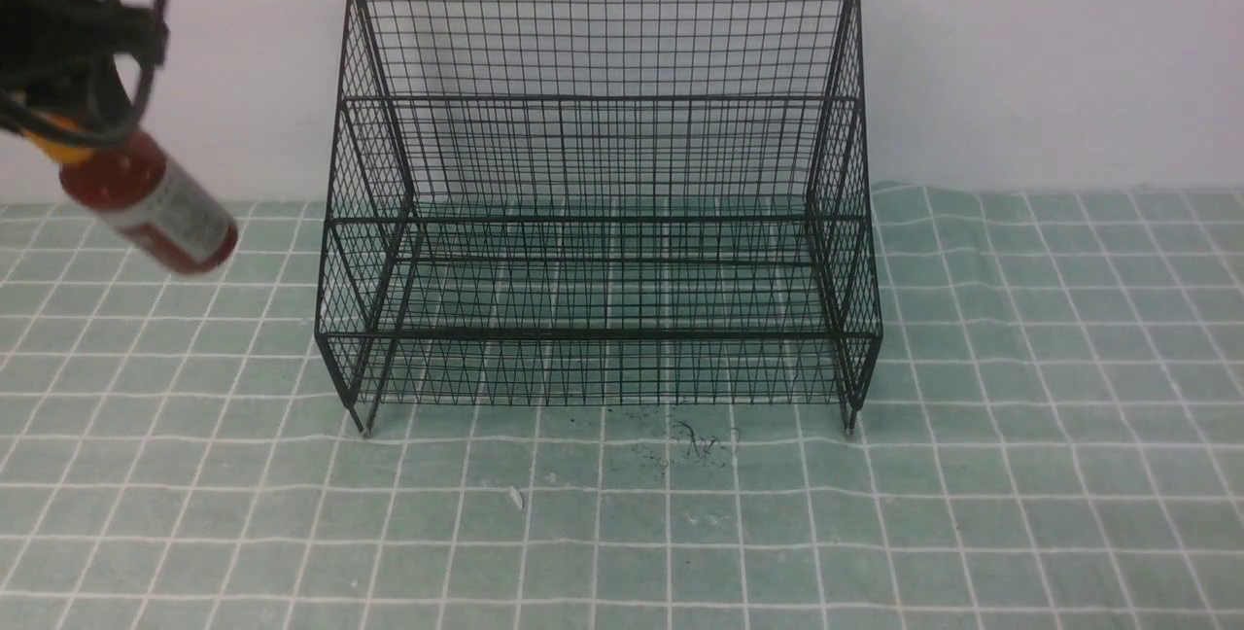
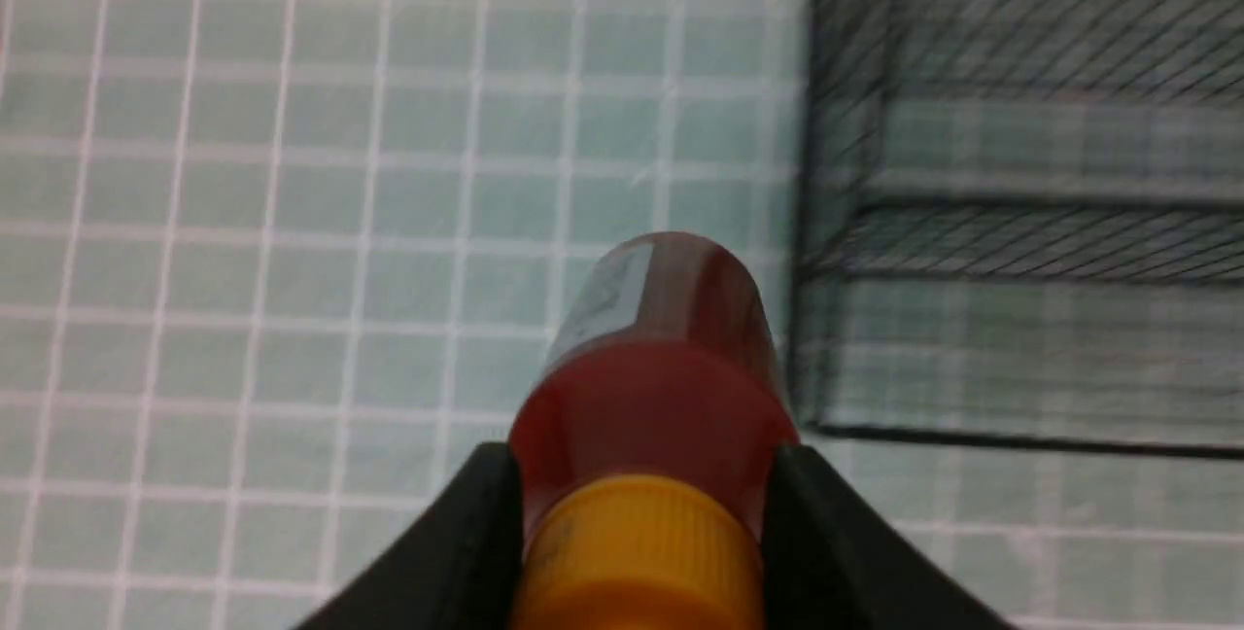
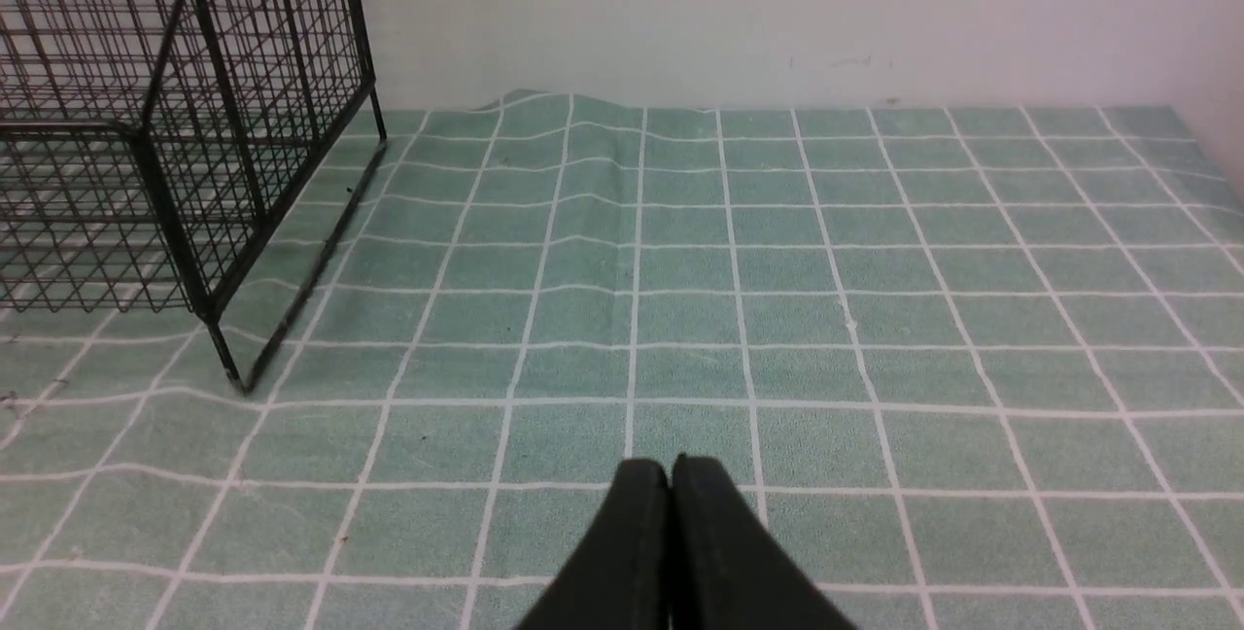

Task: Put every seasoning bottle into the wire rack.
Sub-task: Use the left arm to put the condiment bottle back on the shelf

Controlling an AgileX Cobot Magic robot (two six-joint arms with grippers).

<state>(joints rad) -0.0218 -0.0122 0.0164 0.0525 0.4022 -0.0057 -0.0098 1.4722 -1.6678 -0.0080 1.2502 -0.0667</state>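
Note:
The seasoning bottle, dark red sauce with a white label and orange-yellow cap, hangs tilted in the air at the far left, base pointing down toward the rack. My left gripper is shut on its neck just below the cap; in the left wrist view the black fingers clamp the bottle on both sides. The black wire rack stands in the middle against the wall, its tiers empty, to the right of the bottle. It also shows in the left wrist view. My right gripper is shut and empty above the cloth, right of the rack.
A green cloth with a white grid covers the table; it wrinkles near the rack's right rear corner. A white wall stands right behind the rack. Small dark marks lie on the cloth in front of the rack.

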